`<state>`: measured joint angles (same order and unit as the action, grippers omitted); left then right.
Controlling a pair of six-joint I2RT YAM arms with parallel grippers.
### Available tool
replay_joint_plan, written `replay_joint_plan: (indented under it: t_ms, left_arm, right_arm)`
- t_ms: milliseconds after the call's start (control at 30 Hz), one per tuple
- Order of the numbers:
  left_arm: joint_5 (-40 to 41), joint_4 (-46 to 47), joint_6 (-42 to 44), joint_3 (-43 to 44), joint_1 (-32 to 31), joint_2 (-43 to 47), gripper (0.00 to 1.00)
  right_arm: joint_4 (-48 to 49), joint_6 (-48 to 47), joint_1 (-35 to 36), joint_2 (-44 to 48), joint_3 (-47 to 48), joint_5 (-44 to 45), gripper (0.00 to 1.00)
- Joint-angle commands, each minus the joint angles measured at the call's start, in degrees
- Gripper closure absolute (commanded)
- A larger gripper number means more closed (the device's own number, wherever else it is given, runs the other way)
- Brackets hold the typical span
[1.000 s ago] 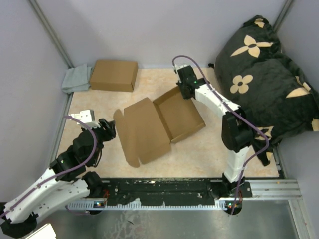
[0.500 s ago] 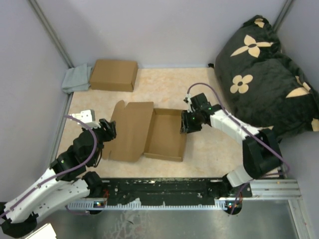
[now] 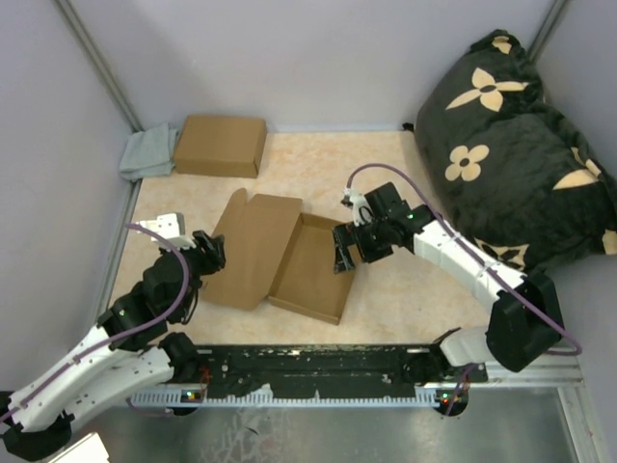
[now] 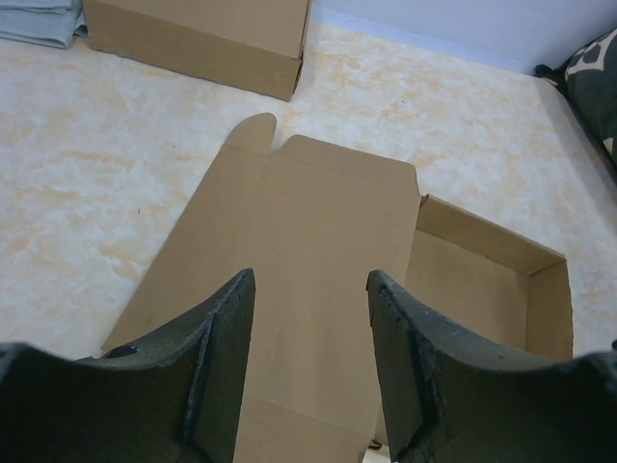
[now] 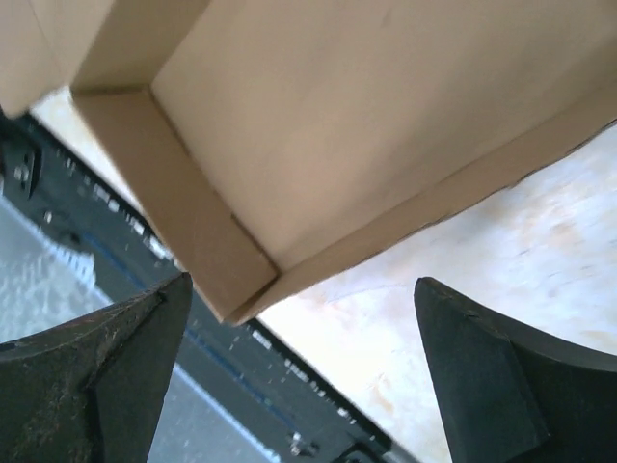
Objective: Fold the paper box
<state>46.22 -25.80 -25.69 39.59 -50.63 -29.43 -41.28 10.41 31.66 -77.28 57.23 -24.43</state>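
Observation:
The paper box (image 3: 253, 249) lies opened out on the beige tabletop, its lid panel flat on the left and its shallow tray (image 3: 310, 268) on the right. In the left wrist view the lid (image 4: 328, 241) spreads out just ahead of my left gripper (image 4: 308, 280), which is open and empty; the same gripper (image 3: 214, 253) sits at the lid's left edge. My right gripper (image 3: 344, 253) hovers at the tray's right wall, wide open. In the right wrist view the tray's near corner (image 5: 222, 260) sits between and beyond my right gripper (image 5: 301, 285), untouched.
A closed brown carton (image 3: 221, 146) and a folded grey cloth (image 3: 147, 152) lie at the back left. A black flowered cushion (image 3: 511, 135) fills the right side. The black mounting rail (image 3: 318, 367) runs along the near edge. Grey walls enclose the table.
The right gripper dragged the box toward the near left, turning it, then opened wide and let go of the tray's wall. The left arm has not moved.

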Motion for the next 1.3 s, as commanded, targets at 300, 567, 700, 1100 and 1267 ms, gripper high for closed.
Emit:
replay_joint_plan:
  t_ms: [300, 567, 700, 1100, 1267]
  left_arm:
    - [1.7, -1.4, -0.8, -0.1, 0.2, -0.1, 0.43]
    - [1.1, 0.1, -0.9, -0.9, 0.2, -0.7, 0.43]
    - [0.9, 0.1, -0.9, -0.9, 0.2, -1.5, 0.43]
    - [0.6, 0.9, -0.7, -1.1, 0.2, -2.3, 0.43]
    - [0.8, 0.7, -0.6, -1.1, 0.2, -2.2, 0.43]
  right_arm:
    - [44.8, 13.0, -4.5, -0.4, -0.6, -1.4, 0.38]
    - [20.5, -1.9, -4.2, -13.8, 16.8, 12.9, 0.41]
    - [16.0, -5.2, -4.2, -17.9, 21.4, 18.3, 0.31]
    - [12.3, -16.2, 0.1, -28.7, 27.7, 18.1, 0.37]
    - [12.2, -17.0, 1.3, -31.7, 29.4, 18.4, 0.37]
